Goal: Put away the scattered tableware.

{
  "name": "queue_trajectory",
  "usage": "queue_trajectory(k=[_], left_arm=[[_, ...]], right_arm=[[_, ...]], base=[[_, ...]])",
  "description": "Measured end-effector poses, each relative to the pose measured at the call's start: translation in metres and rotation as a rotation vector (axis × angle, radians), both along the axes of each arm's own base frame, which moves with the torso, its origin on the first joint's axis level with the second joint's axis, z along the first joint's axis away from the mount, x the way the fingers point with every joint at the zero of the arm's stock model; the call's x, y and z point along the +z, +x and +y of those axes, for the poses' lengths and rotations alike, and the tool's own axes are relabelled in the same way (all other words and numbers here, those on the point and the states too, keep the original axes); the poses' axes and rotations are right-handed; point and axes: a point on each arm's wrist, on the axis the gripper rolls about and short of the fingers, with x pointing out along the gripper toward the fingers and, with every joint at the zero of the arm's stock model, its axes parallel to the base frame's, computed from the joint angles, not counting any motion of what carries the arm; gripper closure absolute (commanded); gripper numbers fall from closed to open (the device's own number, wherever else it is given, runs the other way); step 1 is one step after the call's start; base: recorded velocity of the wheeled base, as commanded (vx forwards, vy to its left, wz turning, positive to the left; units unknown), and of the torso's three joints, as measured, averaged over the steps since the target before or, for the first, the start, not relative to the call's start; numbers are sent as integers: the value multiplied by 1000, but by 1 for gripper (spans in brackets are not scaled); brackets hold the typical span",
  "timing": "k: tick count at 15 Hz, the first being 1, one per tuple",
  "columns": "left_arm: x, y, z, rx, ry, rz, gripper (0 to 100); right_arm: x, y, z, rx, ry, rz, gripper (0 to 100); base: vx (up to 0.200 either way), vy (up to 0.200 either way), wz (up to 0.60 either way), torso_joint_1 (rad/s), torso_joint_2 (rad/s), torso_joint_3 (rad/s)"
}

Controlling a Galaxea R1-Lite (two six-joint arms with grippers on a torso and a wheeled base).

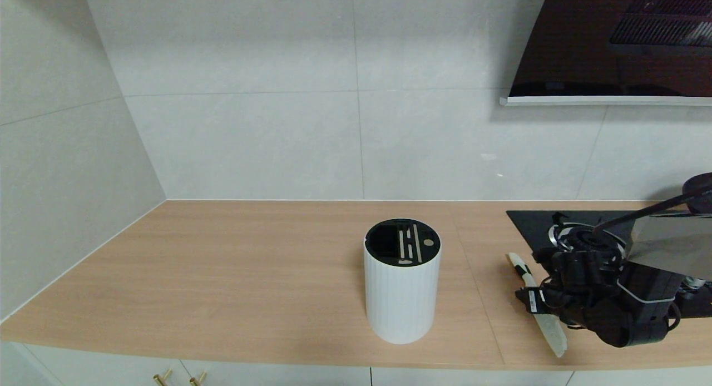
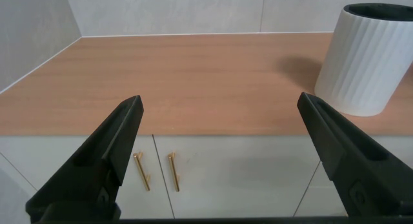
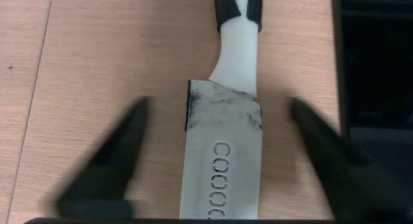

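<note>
A white ribbed utensil holder (image 1: 401, 286) with a black slotted top stands upright in the middle of the wooden counter (image 1: 250, 263). To its right lies a white knife (image 1: 553, 333) with a black-and-white handle, blade toward the counter's front edge. My right gripper (image 1: 548, 302) hovers low over the knife. In the right wrist view the blade (image 3: 226, 133) lies between that gripper's (image 3: 217, 111) open fingers, which do not touch it. My left gripper (image 2: 219, 104) is open and holds nothing, in front of the counter's edge, with the holder (image 2: 371, 56) off to one side.
A black hob (image 1: 534, 222) with a burner sits just right of the knife. A range hood (image 1: 612, 41) hangs above. Tiled walls close the back and left. Cabinet doors with gold handles (image 2: 158, 172) are below the counter.
</note>
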Motion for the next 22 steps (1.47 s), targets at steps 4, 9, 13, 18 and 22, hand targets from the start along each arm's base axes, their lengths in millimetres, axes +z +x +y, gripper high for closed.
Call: queue_trajectory(k=[4, 9, 13, 18, 22], left_arm=[[0, 0, 0, 0, 0, 0, 0], [0, 0, 0, 0, 0, 0, 0], [0, 0, 0, 0, 0, 0, 0], [0, 0, 0, -1, 10, -1, 0], [14, -5, 0, -18, 2, -40, 0]], right_arm=[[-3, 0, 0, 1, -1, 4, 100], [9, -2, 0, -12, 3, -16, 100], [74, -14, 13, 20, 18, -118, 100], [178, -58, 70, 202, 83, -275, 100], [222, -94, 89, 315, 139, -405, 100]], base=[[0, 0, 0, 0, 0, 0], [0, 0, 0, 0, 0, 0], [0, 0, 0, 0, 0, 0], [0, 0, 0, 0, 0, 0], [0, 0, 0, 0, 0, 0]])
